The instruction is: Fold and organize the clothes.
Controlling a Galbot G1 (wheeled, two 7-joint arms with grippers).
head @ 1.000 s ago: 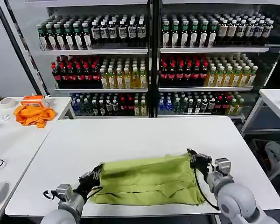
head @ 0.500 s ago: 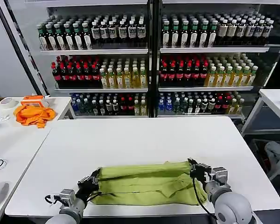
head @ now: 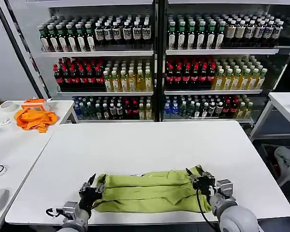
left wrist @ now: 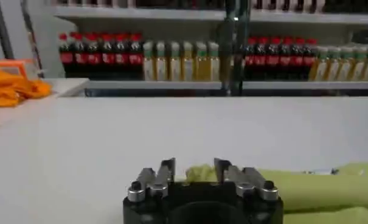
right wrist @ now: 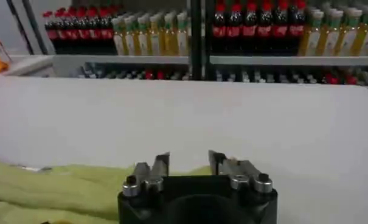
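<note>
My left gripper [head: 90,187] sits low at the near left of the white table [head: 135,145], its two fingers spread apart with a bit of the lime cloth showing between them, as the left wrist view shows with a clear gap between the fingers [left wrist: 166,172]. Just beyond and to the inside of it lies the left end of the lime T-shirt [head: 152,189], close enough that I judge the fingertips are at the cloth's edge, though I cannot tell if they touch it. My right gripper [head: 201,180] mirrors this at the shirt's right end, also released, its fingers [right wrist: 161,164] parted over that end with the green fabric [right wrist: 44,189] running away toward the other arm. The shirt is folded into a long narrow band near the table's front edge, and its long axis runs side to side, straight from one gripper to the other. So each arm is nearest its own end, and I judge the next fold would bring one end along that axis toward the other. Counting: two grippers, one lime shirt, one work table. Further out, on a separate table to the far left, there is one orange cloth [head: 35,118]. Behind everything stand shelves [head: 154,53] carrying many rows of bottles, too many to count.
</note>
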